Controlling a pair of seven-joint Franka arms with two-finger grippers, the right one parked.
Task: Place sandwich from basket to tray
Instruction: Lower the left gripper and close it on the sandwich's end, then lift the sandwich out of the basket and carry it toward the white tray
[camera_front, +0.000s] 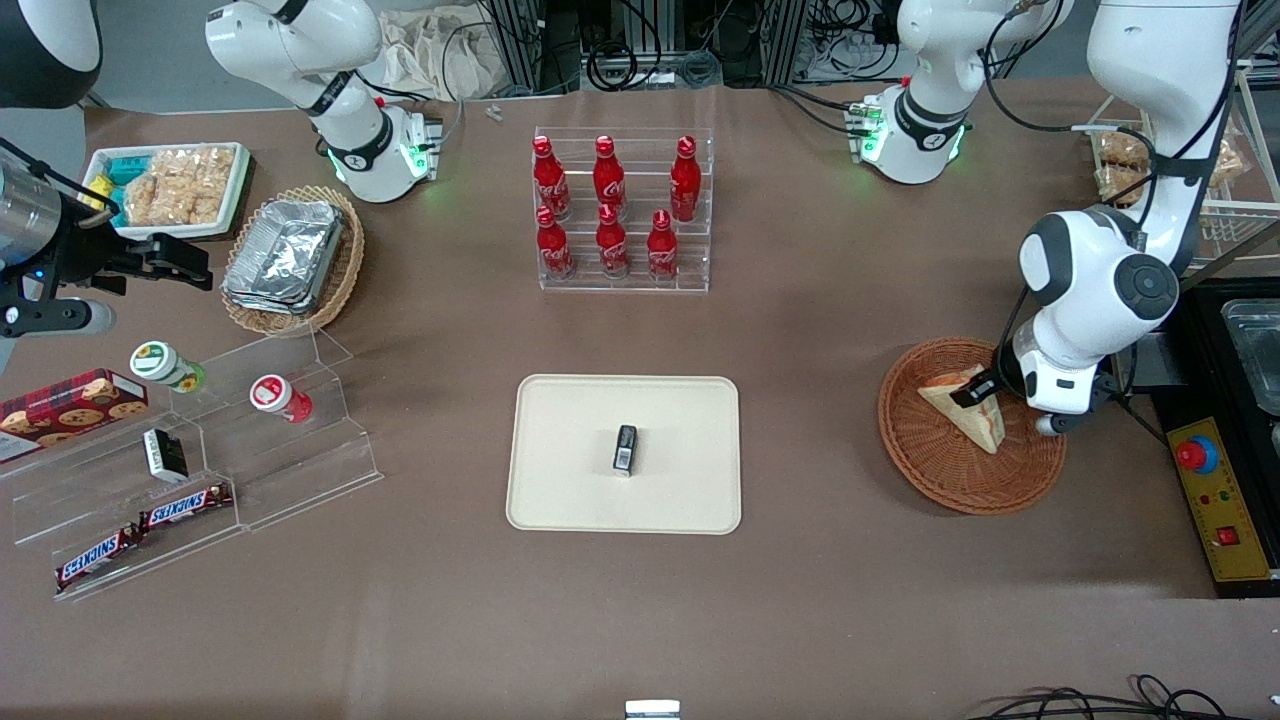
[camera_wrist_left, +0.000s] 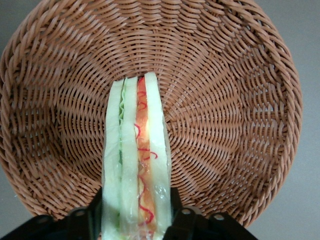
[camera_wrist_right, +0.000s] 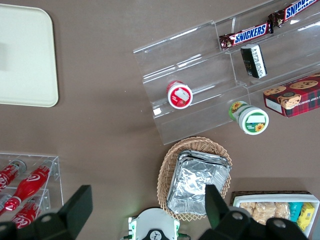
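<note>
The sandwich is a pale bread wedge with a red and green filling, sitting in the round reddish-brown wicker basket toward the working arm's end of the table. My gripper reaches down into the basket and is shut on the sandwich. In the left wrist view the sandwich stands on edge over the basket weave, and my gripper has a black finger pressed against each bread face. The cream tray lies at the table's middle.
A small black packet stands on the tray. A clear rack of red bottles is farther from the front camera than the tray. Toward the parked arm's end are a tan basket with foil containers and a clear stepped shelf of snacks.
</note>
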